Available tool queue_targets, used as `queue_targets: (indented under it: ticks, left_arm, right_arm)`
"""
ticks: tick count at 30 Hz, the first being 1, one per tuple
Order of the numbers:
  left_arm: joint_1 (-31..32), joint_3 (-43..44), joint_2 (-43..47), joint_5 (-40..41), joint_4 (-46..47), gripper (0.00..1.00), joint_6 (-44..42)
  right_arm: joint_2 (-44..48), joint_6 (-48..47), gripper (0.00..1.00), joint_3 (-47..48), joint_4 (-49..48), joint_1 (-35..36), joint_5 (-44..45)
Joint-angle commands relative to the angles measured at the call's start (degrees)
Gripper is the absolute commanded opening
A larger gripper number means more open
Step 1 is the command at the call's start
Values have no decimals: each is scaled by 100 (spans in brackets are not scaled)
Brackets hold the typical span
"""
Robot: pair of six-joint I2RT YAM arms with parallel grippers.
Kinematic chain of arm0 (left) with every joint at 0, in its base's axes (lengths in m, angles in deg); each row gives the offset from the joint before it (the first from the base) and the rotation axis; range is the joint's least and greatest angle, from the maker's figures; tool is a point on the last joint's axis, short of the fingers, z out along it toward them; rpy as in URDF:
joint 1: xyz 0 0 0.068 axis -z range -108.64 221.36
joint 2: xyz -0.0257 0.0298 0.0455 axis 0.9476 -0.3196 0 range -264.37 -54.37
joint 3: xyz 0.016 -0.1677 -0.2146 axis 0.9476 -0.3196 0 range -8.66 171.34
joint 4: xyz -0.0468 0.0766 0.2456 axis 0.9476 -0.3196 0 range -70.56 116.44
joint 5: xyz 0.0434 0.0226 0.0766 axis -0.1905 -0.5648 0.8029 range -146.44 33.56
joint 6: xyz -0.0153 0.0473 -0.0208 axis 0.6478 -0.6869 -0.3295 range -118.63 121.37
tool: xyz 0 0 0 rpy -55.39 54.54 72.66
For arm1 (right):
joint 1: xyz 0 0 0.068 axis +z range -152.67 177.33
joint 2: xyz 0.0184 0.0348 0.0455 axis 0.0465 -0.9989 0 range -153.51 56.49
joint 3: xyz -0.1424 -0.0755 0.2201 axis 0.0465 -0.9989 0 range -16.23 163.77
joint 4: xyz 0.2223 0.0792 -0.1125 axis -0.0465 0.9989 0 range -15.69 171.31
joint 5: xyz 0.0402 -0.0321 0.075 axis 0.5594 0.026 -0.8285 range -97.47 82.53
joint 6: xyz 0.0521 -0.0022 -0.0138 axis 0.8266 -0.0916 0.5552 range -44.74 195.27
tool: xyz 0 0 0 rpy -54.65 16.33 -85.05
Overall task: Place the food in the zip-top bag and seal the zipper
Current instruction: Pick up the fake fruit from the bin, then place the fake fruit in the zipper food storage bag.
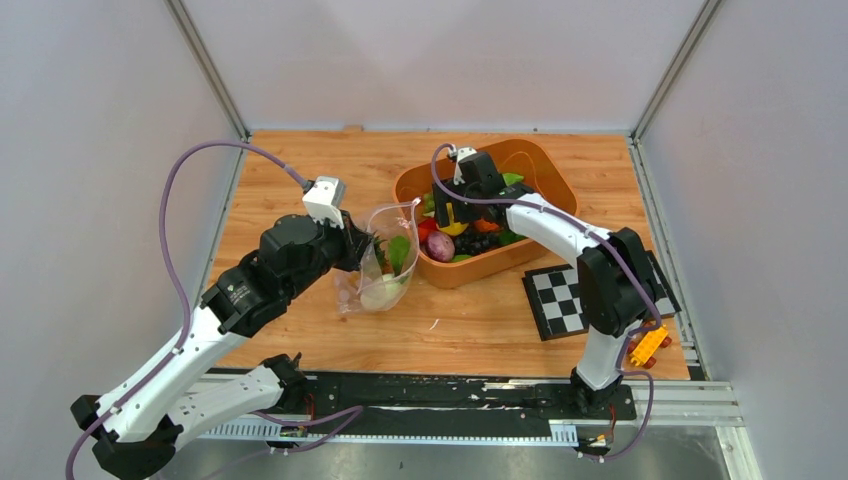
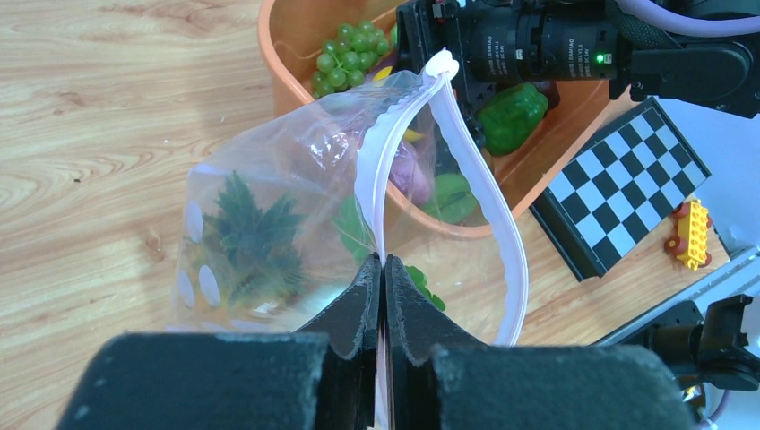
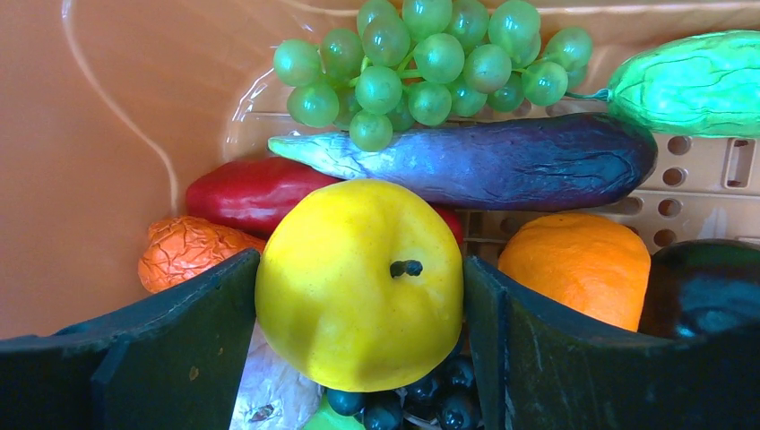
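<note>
The zip-top bag (image 1: 385, 265) stands open on the table left of the orange tub (image 1: 540, 165). My left gripper (image 2: 384, 264) is shut on the bag's mouth edge, pinching the zipper (image 2: 381, 161). A green leafy piece (image 2: 255, 237) lies inside the bag (image 2: 269, 206). My right gripper (image 3: 360, 260) reaches into the tub, and its fingers touch both sides of a yellow fruit (image 3: 349, 313) that rests on dark grapes. Around it lie more food: green grapes (image 3: 421, 63), a purple eggplant (image 3: 502, 157), an orange (image 3: 574, 260) and a red pepper (image 3: 242, 193).
A black-and-white checkerboard (image 1: 560, 295) lies right of the tub, near the right arm's base. Small yellow-red toy blocks (image 1: 648, 345) sit at the table's front right. White walls enclose the table on three sides.
</note>
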Motion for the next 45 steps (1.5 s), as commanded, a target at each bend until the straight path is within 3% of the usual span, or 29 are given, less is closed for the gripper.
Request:
queue_targets:
  ticks: [1,20,33,39,45]
  left_arm:
    - [-7,32,21,54,61,8,-52]
    - [-6,85,10,-16,93,8,-31]
    - [-1,-21,-64,-82,205,8,-1]
    - [-8,10,-150,-116,300,8,-10]
    - [-8,-19,-147,-161,306,7,21]
  right_arm:
    - [375,20,59,-15,-68,-20,-174]
    - [1883,147,57,-725,-699,-24,-829]
    - [3219,494,56,-1414,-1778,-20,-2247]
    - [3775,668,56,-1937,-3131,76,-3323]
    - [3731,-2,56,-1653,-2657,516,-3495]
